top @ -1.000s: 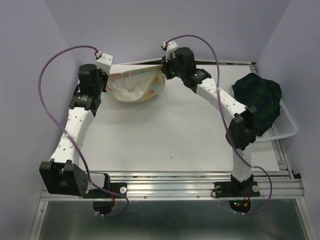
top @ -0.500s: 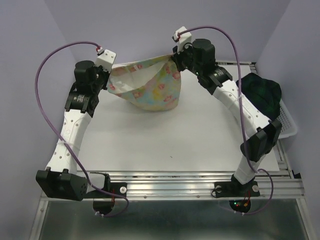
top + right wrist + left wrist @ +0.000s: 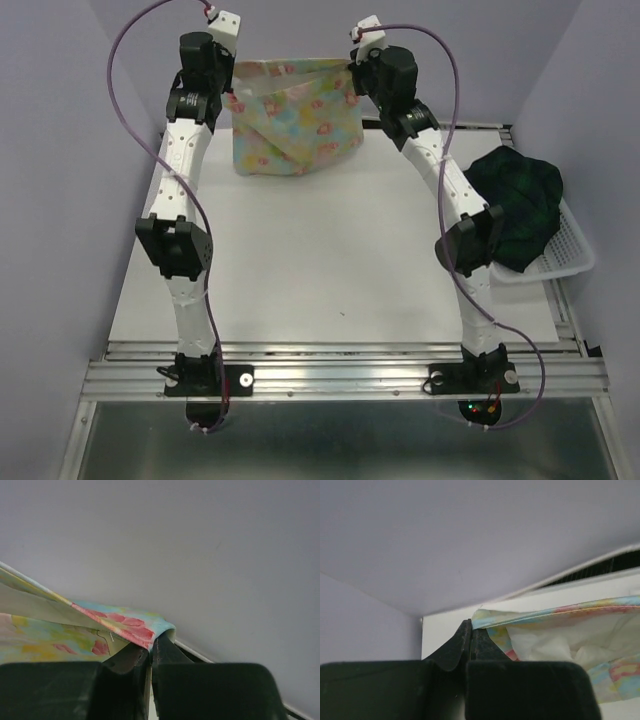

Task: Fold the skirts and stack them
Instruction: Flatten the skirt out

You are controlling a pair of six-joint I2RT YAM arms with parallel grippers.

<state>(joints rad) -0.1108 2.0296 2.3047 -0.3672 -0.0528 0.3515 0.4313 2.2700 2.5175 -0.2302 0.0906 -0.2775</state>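
The pale yellow flower-print skirt (image 3: 292,115) hangs spread between both grippers, high over the table's far edge, its lower hem near the table. My left gripper (image 3: 236,72) is shut on the skirt's left top corner; the left wrist view shows the hem (image 3: 545,612) pinched at the jaw tips (image 3: 470,625). My right gripper (image 3: 350,68) is shut on the right top corner; the right wrist view shows the flowered edge (image 3: 125,622) draped over its tips (image 3: 152,642). The dark green-and-navy plaid skirt (image 3: 515,205) lies bunched in the white mesh basket (image 3: 570,255) at the right.
The white table mat (image 3: 320,260) lies below the arms. Lavender walls enclose the back and both sides. A metal rail (image 3: 340,375) runs along the near edge by the arm bases.
Both arms have risen and stretched toward the back wall, lifting the flower-print skirt higher. It went from sagging between the grippers to hanging spread flat between them.
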